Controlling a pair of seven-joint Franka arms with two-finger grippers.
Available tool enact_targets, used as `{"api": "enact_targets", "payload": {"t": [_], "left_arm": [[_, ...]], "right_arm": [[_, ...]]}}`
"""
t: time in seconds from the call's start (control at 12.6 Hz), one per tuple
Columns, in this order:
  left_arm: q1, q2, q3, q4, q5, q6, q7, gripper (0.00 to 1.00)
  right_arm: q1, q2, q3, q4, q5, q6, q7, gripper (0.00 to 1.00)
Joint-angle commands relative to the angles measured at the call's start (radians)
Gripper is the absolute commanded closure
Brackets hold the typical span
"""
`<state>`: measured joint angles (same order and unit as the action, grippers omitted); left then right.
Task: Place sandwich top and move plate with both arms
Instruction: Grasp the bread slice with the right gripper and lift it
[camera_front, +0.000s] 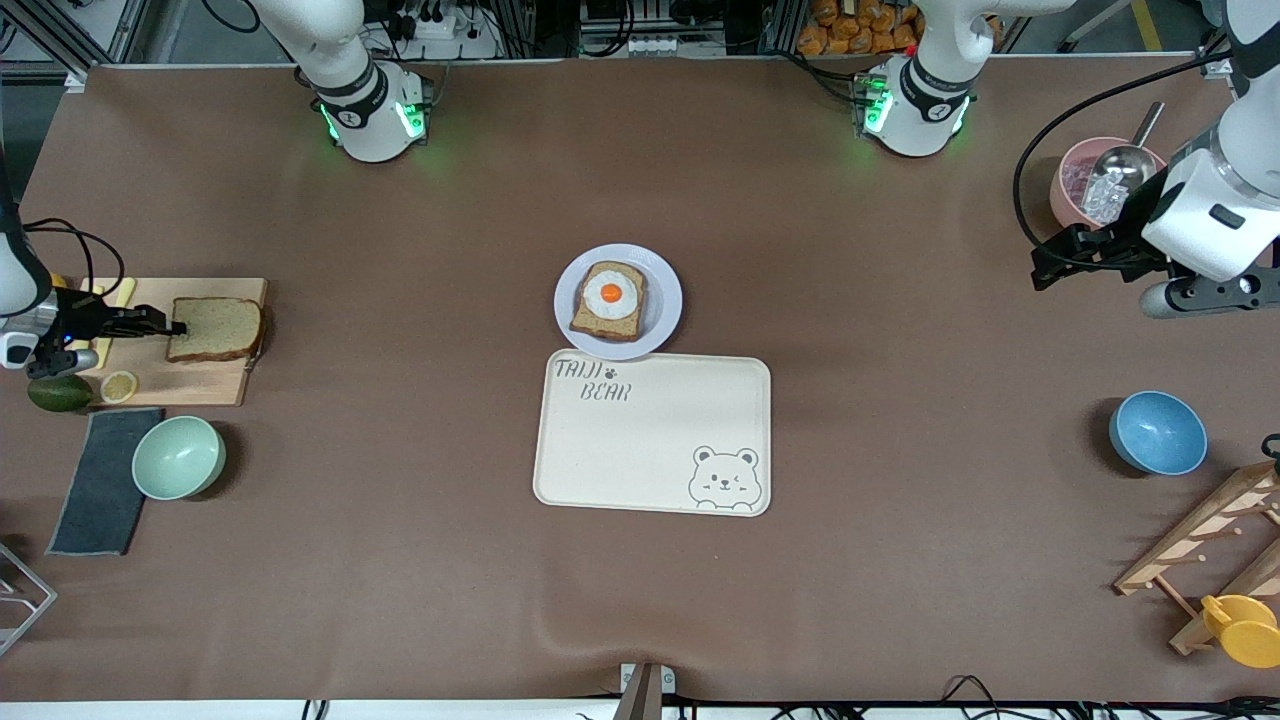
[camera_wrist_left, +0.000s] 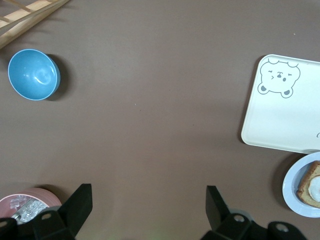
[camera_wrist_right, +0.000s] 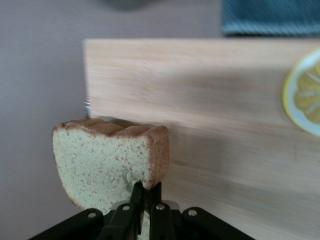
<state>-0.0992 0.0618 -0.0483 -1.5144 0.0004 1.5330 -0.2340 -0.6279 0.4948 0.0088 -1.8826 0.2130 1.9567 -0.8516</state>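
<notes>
1. Right tool (camera_front: 170, 327) was at the right arm's end of the bench, over the cutting board (camera_front: 215, 385), clamped shut on one edge of the sandwich top (camera_front: 216, 329). Wrist view showed the fingers (camera_wrist_right: 136, 196) pinching the slice (camera_wrist_right: 102, 170) near its crust.
2. A lemon slice (camera_front: 119, 386) sat on that board too, with a green bowl (camera_front: 179, 457) nearer the camera.
3. Mid-bench, the plate (camera_front: 663, 300) carried the egg toast (camera_front: 610, 301) and touched the bear tray (camera_front: 655, 440), which lay nearer the camera.
4. Left tool (camera_front: 1040, 268) hung wide open and empty, waiting near the pink bowl (camera_front: 1068, 185), at the left arm's end.
</notes>
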Motion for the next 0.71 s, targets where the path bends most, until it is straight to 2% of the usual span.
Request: {"api": "enact_targets", "payload": {"t": [0.0,0.4,0.63], "left_arm": [[0.001,-0.005,-0.019,0.003,0.012,0.007,-0.013,0.0],[-0.001,-0.007,-0.022,0.005,0.016,0.007,-0.011,0.0],[0.001,-0.007,-0.035,0.003,0.016,0.006,-0.013,0.0]], "right_arm": [[0.046,-0.057,0.0,0.002,0.017,-0.07,0.054,1.0],[0.177,-0.127,0.0,0.0,0.121,-0.241,0.25,1.0],[0.295,-0.151,0.0,-0.004,0.16,-0.275,0.35,1.0]]}}
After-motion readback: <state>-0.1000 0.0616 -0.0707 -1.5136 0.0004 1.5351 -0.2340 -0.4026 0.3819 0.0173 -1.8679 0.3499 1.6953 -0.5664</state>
